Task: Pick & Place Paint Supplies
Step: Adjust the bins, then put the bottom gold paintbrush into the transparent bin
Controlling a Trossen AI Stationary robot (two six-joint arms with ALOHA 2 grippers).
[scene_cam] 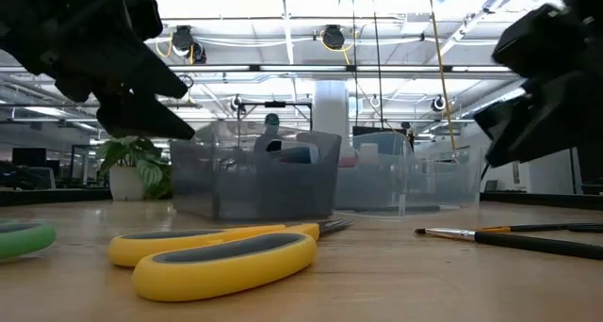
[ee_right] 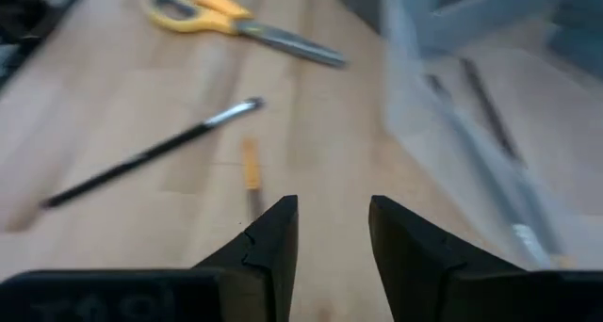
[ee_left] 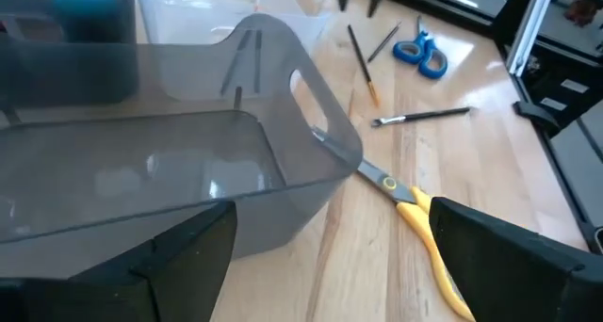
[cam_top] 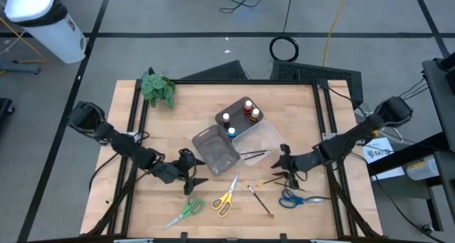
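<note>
Overall, wooden bench [cam_top: 170, 136] with two arms over its near half. Grey tray [cam_top: 215, 150] sits mid-bench, a clear tray [cam_top: 259, 138] touching its right side; in the low view both trays stand side by side, clearly separate. A dark block at the far end of the trays carries paint bottles [cam_top: 245, 111]: white caps readable from above, one white-capped blue bottle [cam_top: 231, 132] just beside them. No label text legible on any bottle.

Left hand [cam_top: 190, 173] hangs just left of the grey tray, fingers spread wide apart, holding nothing; its wrist view is mostly filled by the tray wall.

Right hand [cam_top: 286, 166] hovers near the clear tray's right corner, fingers a little apart, empty, above an orange-tipped brush [ee_right: 250, 174].

Yellow scissors [cam_top: 227, 197] lie near the front edge, green scissors [cam_top: 186, 209] to their left, blue scissors [cam_top: 297, 199] to the right. A dark-handled brush [cam_top: 259, 200] lies between yellow and blue pairs. Two thin brushes [cam_top: 254, 154] rest in the clear tray, blurred in the right wrist view.

Leafy plant [cam_top: 157, 87] at far left corner.
</note>
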